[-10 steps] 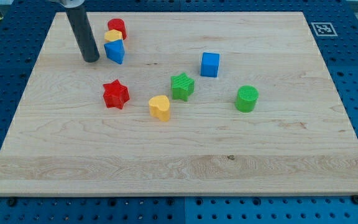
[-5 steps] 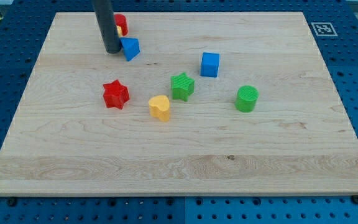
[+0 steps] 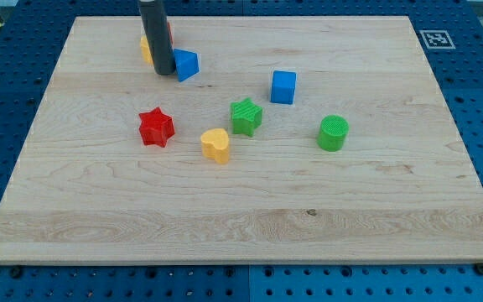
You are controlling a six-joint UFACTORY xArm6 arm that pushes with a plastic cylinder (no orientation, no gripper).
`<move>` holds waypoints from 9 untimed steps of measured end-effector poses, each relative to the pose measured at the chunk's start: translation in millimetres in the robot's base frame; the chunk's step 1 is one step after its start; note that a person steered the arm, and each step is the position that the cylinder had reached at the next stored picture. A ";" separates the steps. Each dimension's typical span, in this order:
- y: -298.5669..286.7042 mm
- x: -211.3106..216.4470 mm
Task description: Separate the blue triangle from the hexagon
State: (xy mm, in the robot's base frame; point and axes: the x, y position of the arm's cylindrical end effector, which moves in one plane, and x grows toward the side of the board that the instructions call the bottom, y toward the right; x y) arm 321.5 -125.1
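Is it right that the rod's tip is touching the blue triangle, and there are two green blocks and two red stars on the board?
Not quite. The camera view shows only one red star. The rest holds: my tip sits against the blue triangle, and there are two green blocks, a green star and a green cylinder.

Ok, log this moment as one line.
tip against blue triangle's left side | yellow hexagon behind rod, mostly hidden | red block partly hidden | triangle and hexagon apart
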 end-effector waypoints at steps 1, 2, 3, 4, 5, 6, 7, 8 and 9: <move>0.0 -26.5; 0.0 -37.0; -2.5 -26.4; 7.0 -8.0; 39.0 10.0; 57.2 29.5; 47.9 38.0; -5.9 37.8; -72.5 20.5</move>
